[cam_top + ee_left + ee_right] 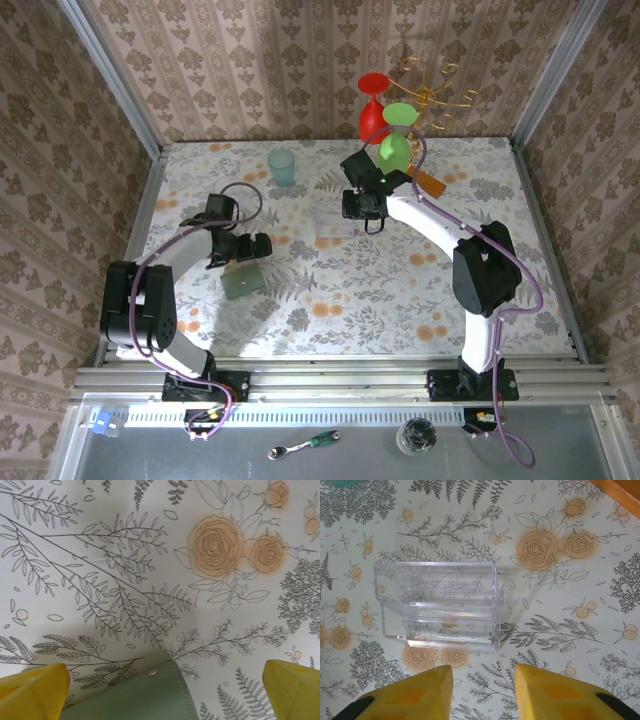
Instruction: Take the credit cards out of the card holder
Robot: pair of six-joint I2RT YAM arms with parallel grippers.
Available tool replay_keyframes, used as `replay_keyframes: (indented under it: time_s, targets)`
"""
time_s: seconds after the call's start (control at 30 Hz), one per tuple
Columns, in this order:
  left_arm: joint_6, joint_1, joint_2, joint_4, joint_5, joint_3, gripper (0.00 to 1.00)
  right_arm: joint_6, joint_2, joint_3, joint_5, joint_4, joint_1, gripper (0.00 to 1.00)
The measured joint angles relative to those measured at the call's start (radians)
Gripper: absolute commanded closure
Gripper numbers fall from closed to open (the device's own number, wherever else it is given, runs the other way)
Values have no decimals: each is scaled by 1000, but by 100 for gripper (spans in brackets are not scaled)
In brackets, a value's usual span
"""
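The card holder (242, 281) was seen lying flat and folded shut on the flowered table (330, 300). It looked squarish, so no clear long axis could be read, and its edges were slightly skewed to the table's. No credit cards were seen; they were judged to be inside.

The left gripper (250, 247) was found just beyond the card holder's far edge, jaws spread fully wide, nothing held. In the left wrist view the card holder's stitched edge, with its snap stud (152, 672), was framed between the two yellow fingers (35, 692), on the wrist side of the tips.

The right gripper (363, 205) was placed well to the right of the card holder and beyond it. Its jaws were parted with nothing between them, over a clear acrylic stand (437, 605).

The left arm was judged much the nearer. The next move was judged to hinge on the card holder lying on the base side of the left gripper, not ahead of it: a pull back and down would be needed before any grasp.
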Motion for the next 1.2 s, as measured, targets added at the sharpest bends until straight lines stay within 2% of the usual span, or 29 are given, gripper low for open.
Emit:
replay_keyframes:
  time_s: [0.5, 0.9, 1.2]
  targets:
    - [-13, -9, -69, -28, -28, -114, 0, 3, -53, -33, -12, 26, 6, 58]
    - [-115, -169, -155, -80, -40, -171, 0, 3, -59, -63, -32, 44, 6, 56]
    - [-140, -235, -121, -140, -130, -133, 0, 3, -59, -63, -34, 45, 6, 55]
